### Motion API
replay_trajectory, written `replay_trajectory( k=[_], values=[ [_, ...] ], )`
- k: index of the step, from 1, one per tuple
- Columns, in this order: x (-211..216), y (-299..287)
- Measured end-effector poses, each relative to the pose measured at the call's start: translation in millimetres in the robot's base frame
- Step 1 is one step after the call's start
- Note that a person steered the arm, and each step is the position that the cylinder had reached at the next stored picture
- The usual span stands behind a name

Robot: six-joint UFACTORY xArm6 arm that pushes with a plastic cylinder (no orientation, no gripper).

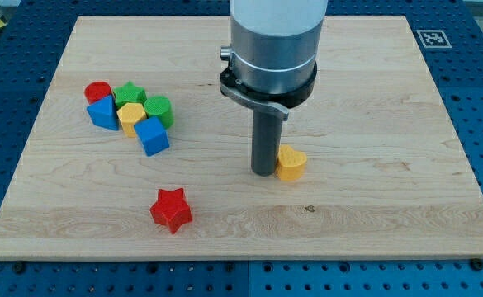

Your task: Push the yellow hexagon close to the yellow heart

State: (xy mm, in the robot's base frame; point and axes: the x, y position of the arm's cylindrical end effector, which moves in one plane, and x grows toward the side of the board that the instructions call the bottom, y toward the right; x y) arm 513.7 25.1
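Note:
The yellow hexagon (130, 115) sits in a tight cluster of blocks at the view's left. The yellow heart (291, 163) lies near the board's middle, a little to the right. My tip (263, 172) rests on the board right beside the heart's left side, touching or nearly touching it. The hexagon is far to the left of my tip and the heart. The arm's grey body (274, 41) rises above the tip and hides part of the board behind it.
Around the hexagon: a red cylinder (98, 91), a green star (130, 93), a green cylinder (158, 110), a blue block (103, 112) and a blue cube (152, 135). A red star (171, 209) lies toward the view's bottom. The wooden board (390, 206) sits on a blue perforated table.

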Motion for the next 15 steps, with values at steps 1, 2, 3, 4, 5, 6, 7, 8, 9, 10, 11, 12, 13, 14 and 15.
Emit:
replay_trajectory(
  k=[1,2,3,4,5,6,7,8,9,10,11,12,13,14,15],
  values=[
    [10.4,-18.6],
    [-4.8,-66.4],
    [-28.8,-96.1],
    [-46.6,-117.6],
    [-22.7,-110.8],
    [-21.6,-157.9],
    [3.2,-188.3],
    [27.6,-221.7],
    [27.8,-248.4],
    [26.9,-261.5],
    [-6.4,-302.9],
    [-62.5,-302.3],
    [-103.6,-298.4],
    [-98.6,-263.3],
    [-98.6,-223.0]
  ],
)
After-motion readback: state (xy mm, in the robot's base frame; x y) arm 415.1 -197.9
